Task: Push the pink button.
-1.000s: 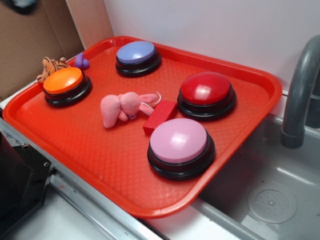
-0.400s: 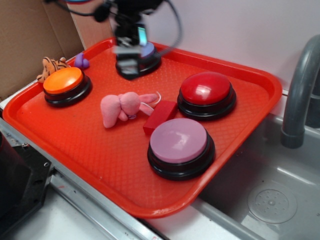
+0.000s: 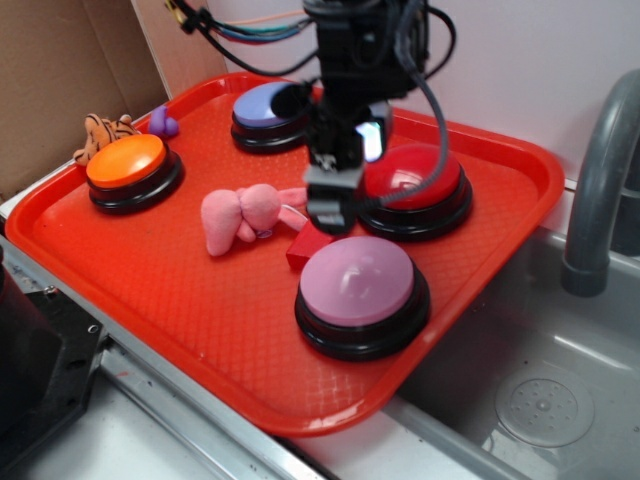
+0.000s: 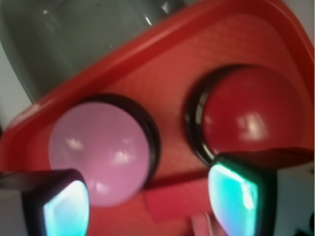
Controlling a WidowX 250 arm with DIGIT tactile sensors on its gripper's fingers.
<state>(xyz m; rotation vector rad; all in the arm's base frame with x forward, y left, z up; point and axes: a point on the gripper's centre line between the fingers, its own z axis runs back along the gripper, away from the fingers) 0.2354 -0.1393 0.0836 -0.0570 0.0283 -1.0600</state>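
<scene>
1. Hanging above the middle of the red tray (image 3: 150, 290), the pincer (image 3: 330, 205) points down with its jaws spread wide and nothing between them; the wrist view shows its two fingertips (image 4: 59, 206) far apart at the lower corners, each glowing teal.
2. Its tips sit just past the 12 o'clock edge of the pink button (image 3: 357, 282), above the red block (image 3: 305, 247); they touch nothing.
3. The pink button has a glossy pale pink dome on a black round base and stands in the tray's near-right part, at about 5 o'clock from the tray's centre.
4. In the wrist view the pink button (image 4: 101, 157) lies between the fingertips but nearer the left one, with the red button (image 4: 251, 115) above the right one.
5. The red button (image 3: 415, 185) stands just beside the pink one, at its 1 o'clock, partly hidden by the arm.
6. A blue button (image 3: 265, 110) sits at the tray's far edge, at 12 o'clock, and an orange button (image 3: 128, 165) at 9 o'clock.
7. A pink plush toy (image 3: 245, 215) lies near the tray's centre, at 9 o'clock from the pincer and apart from it.
8. A striped plush toy (image 3: 100, 132) and a small purple figure (image 3: 160, 122) sit at the tray's far-left corner.
9. A grey faucet (image 3: 600, 180) rises at the right, over a metal sink (image 3: 540, 390).
</scene>
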